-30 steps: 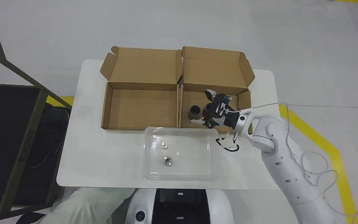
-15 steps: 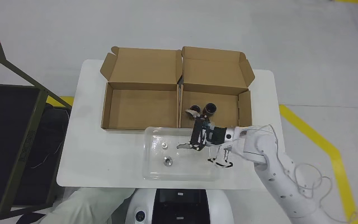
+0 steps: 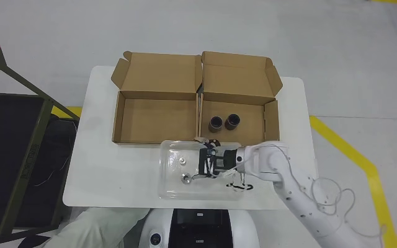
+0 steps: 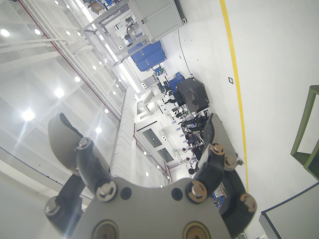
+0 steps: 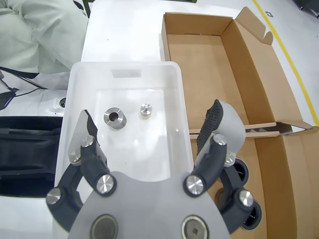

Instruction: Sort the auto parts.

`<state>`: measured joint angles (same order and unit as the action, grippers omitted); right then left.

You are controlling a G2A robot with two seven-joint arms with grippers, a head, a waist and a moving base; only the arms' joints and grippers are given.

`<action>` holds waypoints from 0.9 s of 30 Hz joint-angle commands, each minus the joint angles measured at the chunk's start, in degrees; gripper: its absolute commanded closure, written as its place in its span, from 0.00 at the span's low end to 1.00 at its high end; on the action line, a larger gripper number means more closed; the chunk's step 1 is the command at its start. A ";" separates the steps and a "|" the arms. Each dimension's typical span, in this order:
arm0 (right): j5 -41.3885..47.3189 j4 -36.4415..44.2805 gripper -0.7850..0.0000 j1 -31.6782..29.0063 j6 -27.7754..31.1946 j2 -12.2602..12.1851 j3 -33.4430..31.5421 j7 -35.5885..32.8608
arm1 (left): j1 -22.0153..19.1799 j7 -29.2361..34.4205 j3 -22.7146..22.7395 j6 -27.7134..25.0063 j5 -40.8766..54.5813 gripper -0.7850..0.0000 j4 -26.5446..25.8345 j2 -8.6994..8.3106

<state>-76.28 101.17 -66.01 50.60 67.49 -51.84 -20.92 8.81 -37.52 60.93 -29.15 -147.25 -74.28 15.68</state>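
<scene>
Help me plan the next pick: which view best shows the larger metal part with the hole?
Right wrist view: the larger metal part sits close, bore visible, in the clear bin. Top view shows the part as a small speck; left wrist view faces the room.

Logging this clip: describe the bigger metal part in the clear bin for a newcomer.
On the white table, find the clear bin nearest the robot. Of two silver parts inside, it is the wide ring with a centre hole; its neighbour is a smaller stud.
</scene>
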 commanded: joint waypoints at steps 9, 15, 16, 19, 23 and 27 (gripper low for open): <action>-5.27 -2.57 0.22 2.46 0.90 0.50 4.62 -2.31 | 0.00 0.00 0.00 0.00 0.00 0.00 0.00 0.00; -6.20 -4.22 0.24 3.07 2.60 0.62 6.50 -3.50 | 0.00 0.00 0.00 0.00 0.00 0.00 0.00 0.00; -6.16 -4.42 0.25 3.21 2.81 0.66 6.81 -3.62 | 0.00 0.00 0.00 0.00 0.00 0.00 0.00 0.00; -6.30 -5.27 0.29 3.78 3.33 0.87 8.02 -4.17 | 0.00 0.00 0.00 0.00 0.00 0.00 0.00 0.00; -6.14 -6.82 0.35 4.83 3.36 1.36 9.82 -4.43 | 0.00 0.00 0.00 0.00 0.00 0.00 0.00 0.00; -5.80 -8.34 0.36 5.85 3.54 1.87 11.50 -4.24 | 0.00 0.00 0.00 0.00 0.00 0.00 0.00 0.00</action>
<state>-82.19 93.22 -60.40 54.07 69.25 -40.75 -25.25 8.81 -37.52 60.93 -29.15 -147.25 -74.28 15.68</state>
